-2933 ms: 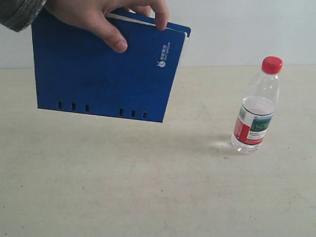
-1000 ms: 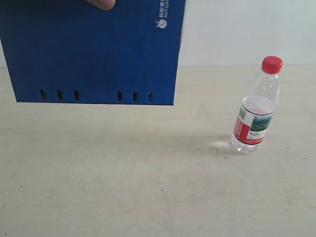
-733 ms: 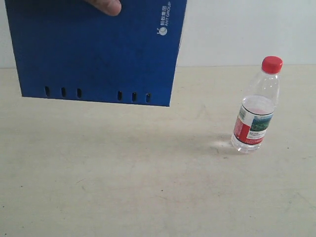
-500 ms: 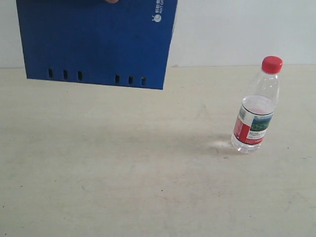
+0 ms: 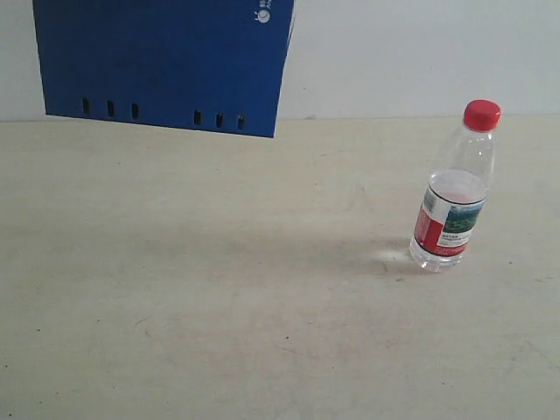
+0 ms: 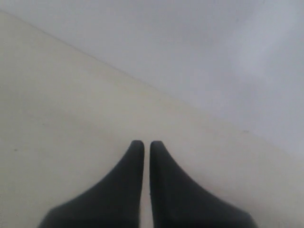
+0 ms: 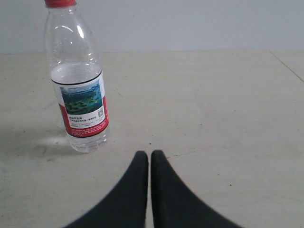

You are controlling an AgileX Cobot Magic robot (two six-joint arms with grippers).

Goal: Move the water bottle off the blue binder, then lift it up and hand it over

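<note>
You had the water bottle (image 5: 455,188) standing upright near the bench's (image 5: 219,315) right edge: clear plastic, red cap, red-white-green label. The blue binder (image 5: 162,61) hung in the air over the far left corner. The left gripper (image 6: 143,145) and right gripper (image 7: 144,154) each had their fingers pressed together, empty.
</note>
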